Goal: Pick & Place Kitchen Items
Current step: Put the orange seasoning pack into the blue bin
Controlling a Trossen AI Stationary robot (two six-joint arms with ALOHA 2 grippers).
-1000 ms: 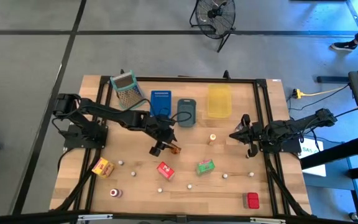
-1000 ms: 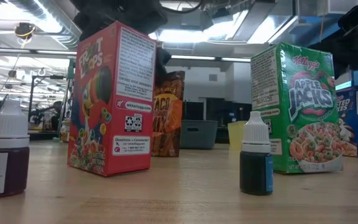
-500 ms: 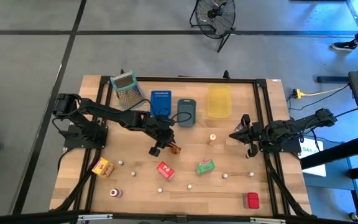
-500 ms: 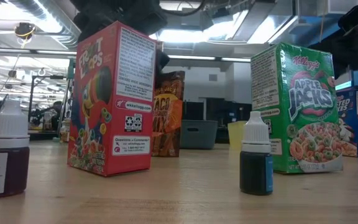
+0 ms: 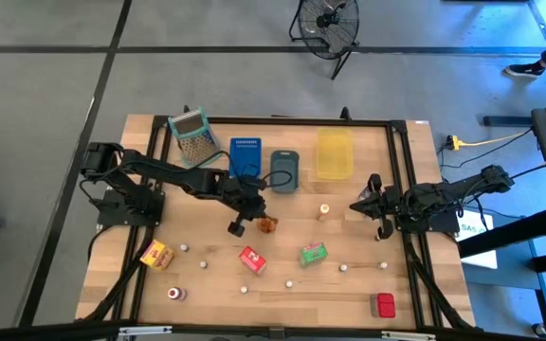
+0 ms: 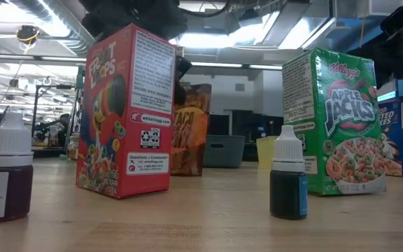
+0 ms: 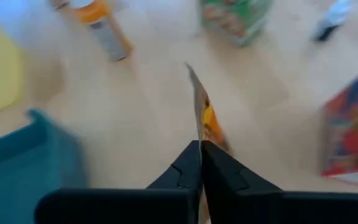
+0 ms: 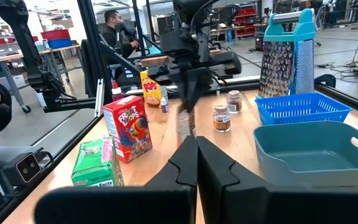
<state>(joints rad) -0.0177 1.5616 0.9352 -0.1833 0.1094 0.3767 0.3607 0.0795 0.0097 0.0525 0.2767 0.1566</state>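
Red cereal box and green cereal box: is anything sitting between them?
In the high view, only bare wood lies between the red cereal box and green cereal box.

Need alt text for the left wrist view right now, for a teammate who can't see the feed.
The left gripper is shut on the top edge of a thin brown packet, seen edge-on above the wooden table. Around it, blurred: a green carton, a red carton, a white-capped orange bottle and a teal tray.

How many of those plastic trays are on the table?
3, side by side in the overhead view: the blue tray next to the grater, the grey tray in the middle, and the yellow tray at the other end. None looks hidden.
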